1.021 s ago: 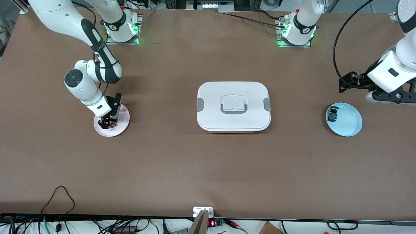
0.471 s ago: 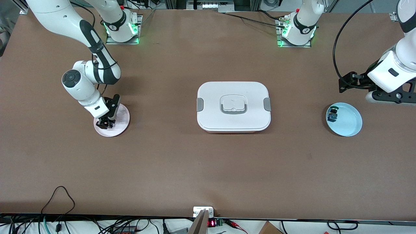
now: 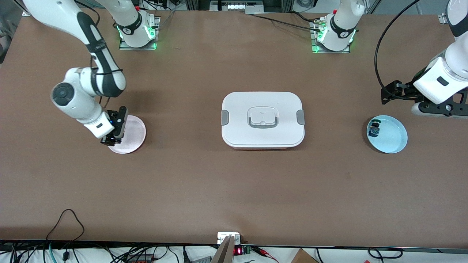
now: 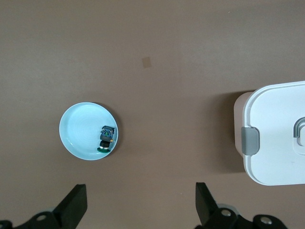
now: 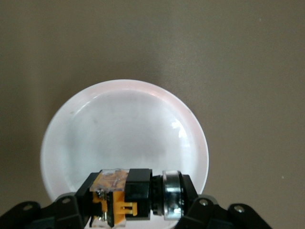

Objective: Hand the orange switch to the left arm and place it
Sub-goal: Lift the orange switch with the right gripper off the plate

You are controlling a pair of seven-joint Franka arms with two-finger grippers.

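In the front view's left middle, the right gripper (image 3: 111,140) hangs over the pale pink round plate (image 3: 131,135), jaws clenched on the small black push-button orange switch (image 5: 121,195), lifted clear of the plate. At centre sits the large white lidded plastic box (image 3: 262,119) with grey latches. At right middle, the light blue round plate (image 3: 391,137) holds a blue-green and black switch (image 3: 374,128). Above it the left gripper (image 4: 138,210) waits, jaws released and spread wide.
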